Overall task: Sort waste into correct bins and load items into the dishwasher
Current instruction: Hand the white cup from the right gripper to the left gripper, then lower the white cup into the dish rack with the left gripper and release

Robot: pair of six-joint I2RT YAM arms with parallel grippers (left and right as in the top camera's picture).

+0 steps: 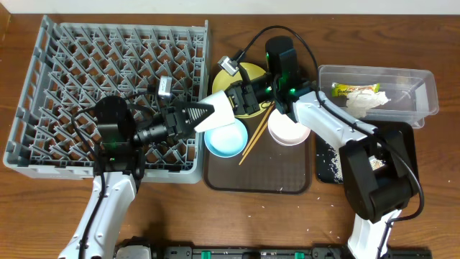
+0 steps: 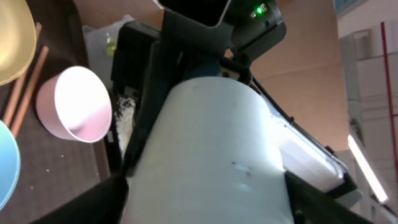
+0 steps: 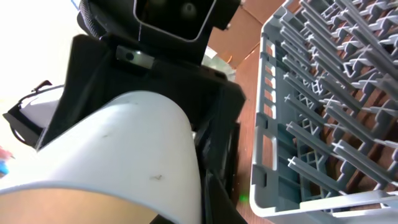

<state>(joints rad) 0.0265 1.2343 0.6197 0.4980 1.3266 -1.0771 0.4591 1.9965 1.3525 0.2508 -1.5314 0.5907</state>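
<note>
Pinching pale cup (image 1: 223,111) together, left tool (image 1: 208,115), right tool (image 1: 237,99) (beside grey dish rack (image 1: 86,65))

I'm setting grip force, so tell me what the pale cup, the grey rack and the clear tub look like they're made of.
Pale cup: likely plastic or melamine; smooth, opaque off-white, a few small dark scuffs. Grey rack: moulded plastic, dull finish, thin uniform lattice pegs. Clear tub: thin transparent plastic; the wrapper and napkin show through its walls.
</note>
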